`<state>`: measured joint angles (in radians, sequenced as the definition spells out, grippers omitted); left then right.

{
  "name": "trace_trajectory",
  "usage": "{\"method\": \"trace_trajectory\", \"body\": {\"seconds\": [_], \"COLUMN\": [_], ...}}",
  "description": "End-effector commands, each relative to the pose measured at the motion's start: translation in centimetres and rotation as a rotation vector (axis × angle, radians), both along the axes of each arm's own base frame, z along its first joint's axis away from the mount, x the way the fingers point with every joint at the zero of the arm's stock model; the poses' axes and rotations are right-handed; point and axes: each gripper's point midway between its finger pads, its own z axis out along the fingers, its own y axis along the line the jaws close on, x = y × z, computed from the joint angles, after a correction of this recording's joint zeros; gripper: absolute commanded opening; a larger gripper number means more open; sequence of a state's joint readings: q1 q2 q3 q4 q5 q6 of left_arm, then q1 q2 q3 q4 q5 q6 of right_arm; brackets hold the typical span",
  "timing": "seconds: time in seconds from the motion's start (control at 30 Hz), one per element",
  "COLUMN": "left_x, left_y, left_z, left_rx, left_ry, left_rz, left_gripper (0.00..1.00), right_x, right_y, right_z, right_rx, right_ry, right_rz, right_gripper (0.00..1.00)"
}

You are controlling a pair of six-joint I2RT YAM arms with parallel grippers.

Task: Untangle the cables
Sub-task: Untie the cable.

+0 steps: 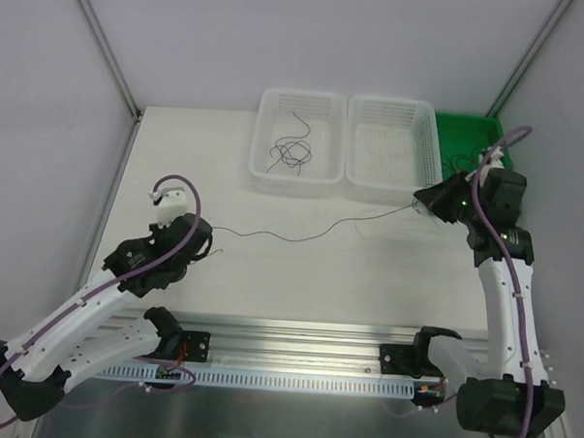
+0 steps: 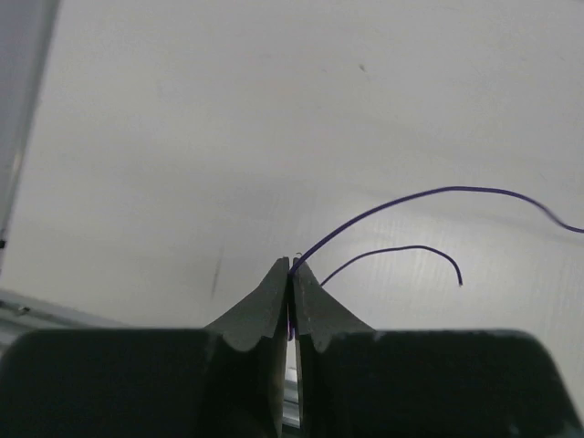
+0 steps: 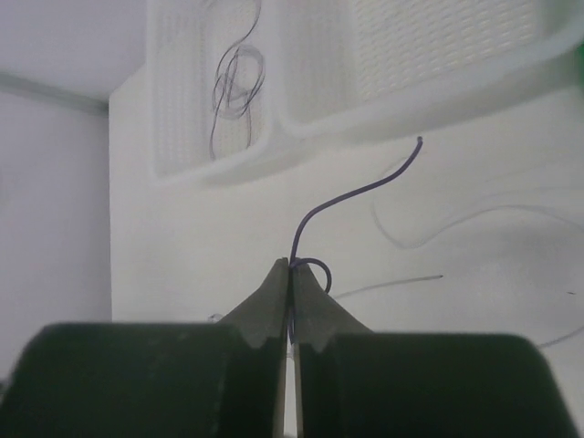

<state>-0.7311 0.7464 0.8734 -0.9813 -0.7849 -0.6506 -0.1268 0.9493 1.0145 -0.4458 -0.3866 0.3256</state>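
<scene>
Black-violet and hair-thin, one cable [image 1: 281, 237] runs in a loose wave across the white table [image 1: 178, 156] from nine o'clock to three o'clock, with an end in each claw. At the nine o'clock end the left claw [image 1: 208, 239] is clenched. In its wrist view the two dark fingertips [image 2: 274, 292] meet with no gap, pinching the cable at their very tip, and a short free tail curls off toward three o'clock.

At twelve o'clock a knotted bundle of looping dark wires [image 1: 290, 153] lies inside the left-hand white mesh plastic basket [image 1: 258, 164], and a matching basket [image 1: 390, 192] stands just beside it. At three o'clock the right claw [image 1: 420, 207] is likewise clamped on the cable's other end, with a small loop at its tips.

Judged from this, one strand looks freed and is held out between the arms. The next move calls for laying it down well apart from the basket — then going to the bundle and taking a single loop without dragging the rest.
</scene>
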Motion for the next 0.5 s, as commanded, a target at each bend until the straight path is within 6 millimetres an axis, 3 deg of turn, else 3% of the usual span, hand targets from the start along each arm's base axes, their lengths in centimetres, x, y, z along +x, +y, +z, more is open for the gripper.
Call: {"method": "trace_trajectory", "body": {"seconds": [0.0,0.1,0.13,0.2,0.27,0.37,0.43,0.47], "left_x": [1.8,2.3,2.2,1.7,1.5,-0.1,-1.0,-1.2], "left_y": [-5.7,-10.4,-11.7,-14.9,-16.8,-19.3,-21.2,-21.7], "left_z": [-1.5,-1.5,-0.9,0.2,2.0,3.3,5.2,5.1], "left_rx": [-0.161,-0.303,-0.352,-0.459,-0.537,-0.639,-0.707,-0.728], "left_ry": [0.022,0.017,-0.004,-0.036,-0.110,-0.126,-0.182,-0.186], "left_rz": [-0.182,-0.370,-0.428,-0.587,-0.688,-0.846,-0.963,-0.984], "left_gripper": [0.05,0.28,0.47,0.63,0.78,0.83,0.83,0.83], "right_x": [-1.7,-3.4,-3.8,-5.0,-6.0,-6.9,-7.2,-7.6], "right_y": [6.7,10.0,10.6,12.1,13.6,15.2,16.0,16.8], "right_z": [2.1,-0.1,-0.7,-2.1,-2.7,-3.1,-2.9,-2.8], "right_rx": [-0.104,-0.139,-0.150,-0.178,-0.194,-0.201,-0.193,-0.193], "right_ry": [-0.045,-0.017,-0.010,0.013,0.012,0.011,0.002,-0.009], "right_rz": [0.342,0.481,0.501,0.553,0.603,0.636,0.643,0.667], "right_gripper": [0.02,0.01,0.01,0.01,0.01,0.01,0.01,0.01]}}
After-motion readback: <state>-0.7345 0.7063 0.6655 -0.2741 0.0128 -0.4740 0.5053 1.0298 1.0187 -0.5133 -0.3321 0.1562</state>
